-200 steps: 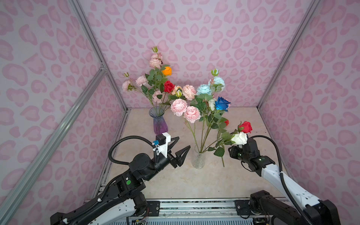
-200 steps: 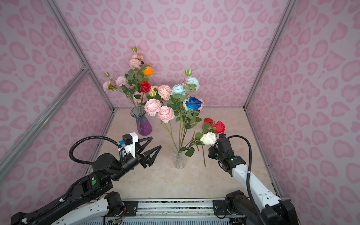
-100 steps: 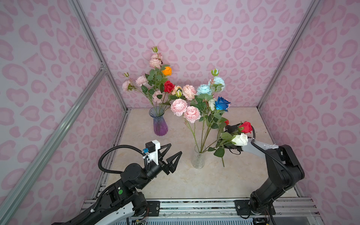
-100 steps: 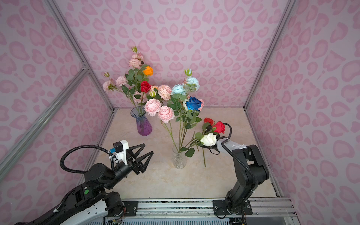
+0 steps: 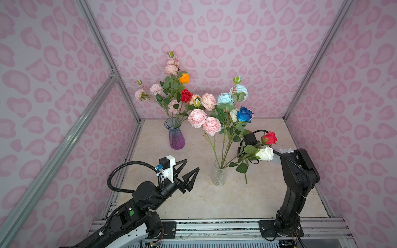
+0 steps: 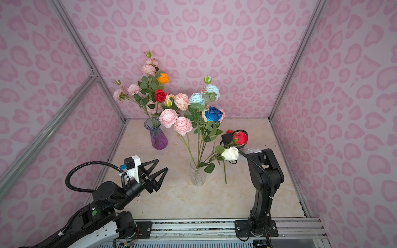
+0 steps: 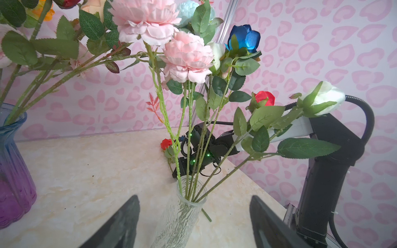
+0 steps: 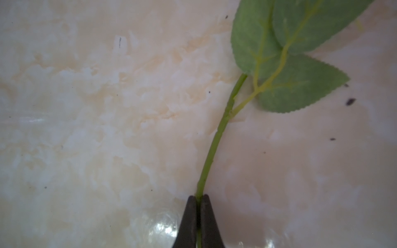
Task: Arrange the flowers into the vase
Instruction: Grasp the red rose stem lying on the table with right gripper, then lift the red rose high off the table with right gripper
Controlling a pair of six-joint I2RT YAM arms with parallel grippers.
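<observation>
A clear ribbed glass vase point(image 5: 219, 176) point(image 6: 196, 176) point(image 7: 180, 219) stands mid-table holding several flowers: pale pink peonies point(image 5: 211, 126), light-blue blooms point(image 5: 224, 99), a blue rose point(image 5: 245, 113), a red rose point(image 5: 269, 138) and a white rose point(image 5: 265, 154). My left gripper point(image 5: 191, 164) point(image 6: 162, 164) point(image 7: 194, 196) hovers open just left of this vase, touching nothing. My right gripper point(image 8: 198, 196) is shut on a green leafy stem point(image 8: 214, 146) low over the tabletop. In both top views leaves hide its fingers. A small red bloom point(image 7: 166, 143) lies beside it.
A purple-blue vase point(image 5: 176, 137) point(image 7: 12, 171) at the back left holds pink, orange and red flowers. Beside the clear vase a loose stem end point(image 5: 245, 178) touches the table. The right arm's black elbow point(image 5: 298, 169) stands tall at the right. Pink walls close three sides.
The right arm folded upright, its gripper dropped behind the clear vase's flowers and shut on a stem. The left gripper drew back a little and stays open.
</observation>
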